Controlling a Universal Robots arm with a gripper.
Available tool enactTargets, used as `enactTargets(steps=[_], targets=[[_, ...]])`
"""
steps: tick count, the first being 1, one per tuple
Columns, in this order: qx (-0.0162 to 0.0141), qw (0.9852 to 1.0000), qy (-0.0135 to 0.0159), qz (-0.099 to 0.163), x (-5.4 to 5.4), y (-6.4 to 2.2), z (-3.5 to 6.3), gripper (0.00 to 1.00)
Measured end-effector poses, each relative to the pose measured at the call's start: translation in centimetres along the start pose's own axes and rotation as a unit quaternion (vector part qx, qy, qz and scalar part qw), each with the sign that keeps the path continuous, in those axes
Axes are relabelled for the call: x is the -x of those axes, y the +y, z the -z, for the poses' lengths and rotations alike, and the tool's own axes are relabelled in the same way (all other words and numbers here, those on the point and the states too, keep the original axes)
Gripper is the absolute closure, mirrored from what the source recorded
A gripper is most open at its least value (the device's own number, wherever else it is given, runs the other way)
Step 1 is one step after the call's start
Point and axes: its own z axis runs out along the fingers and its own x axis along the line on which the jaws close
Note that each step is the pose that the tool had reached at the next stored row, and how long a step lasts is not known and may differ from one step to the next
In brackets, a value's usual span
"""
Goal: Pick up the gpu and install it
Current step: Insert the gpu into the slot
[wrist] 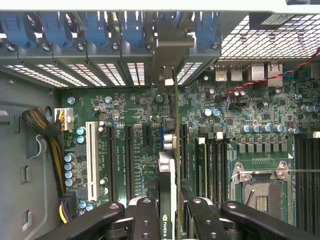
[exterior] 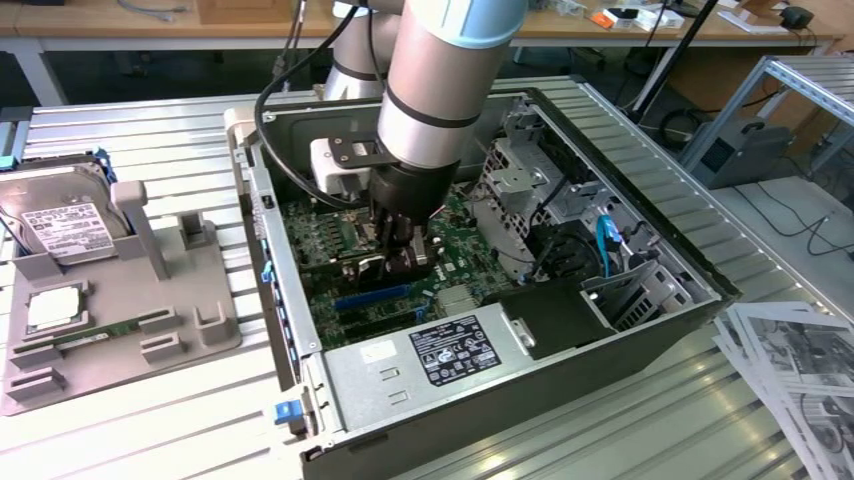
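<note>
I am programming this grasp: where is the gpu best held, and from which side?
Probably the top long edge of the gpu, jaws on its two flat faces, coming down toward the motherboard. The card stands on edge, so its connector edge stays free.

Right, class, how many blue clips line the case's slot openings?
5 blue clips: four in a row on one side of the gpu bracket, one on the other; another may hide behind it.
</note>
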Motion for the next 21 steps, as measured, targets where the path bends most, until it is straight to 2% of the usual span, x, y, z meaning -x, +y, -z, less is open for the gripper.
enactTargets(steps=[21], targets=[[0.0000,1.0000,-0.0002,0.000,-0.02,-0.03,-0.42,0.73]])
